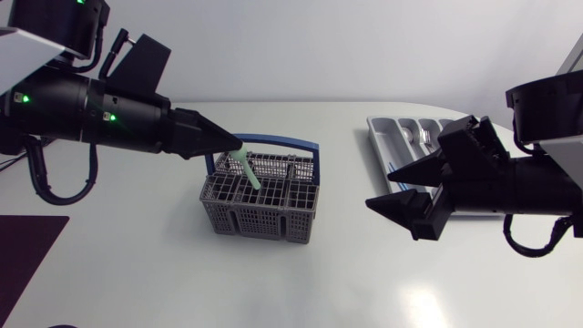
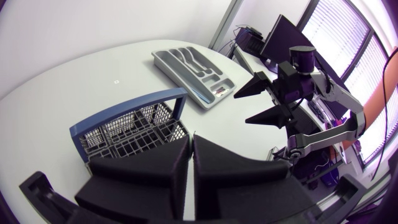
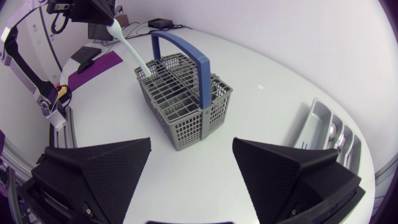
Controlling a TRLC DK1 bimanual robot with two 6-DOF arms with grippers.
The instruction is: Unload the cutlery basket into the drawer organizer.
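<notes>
The grey cutlery basket [image 1: 264, 214] with a blue handle [image 1: 273, 143] stands mid-table. My left gripper [image 1: 234, 146] hovers over its left rear corner, shut on a pale green utensil [image 1: 248, 171] whose lower end hangs free above the basket. In the left wrist view the gripper [image 2: 189, 138] hides the utensil, and the basket [image 2: 124, 130] lies just ahead. The grey drawer organizer [image 1: 383, 137] sits at the far right and holds some metal cutlery. My right gripper [image 1: 380, 187] hangs open and empty between basket and organizer, facing the basket [image 3: 186, 99]. The utensil [image 3: 130, 50] shows there too.
A dark purple mat [image 1: 23, 251] lies at the table's left front edge. Bare white tabletop surrounds the basket, in front of it and towards the organizer [image 3: 329, 134].
</notes>
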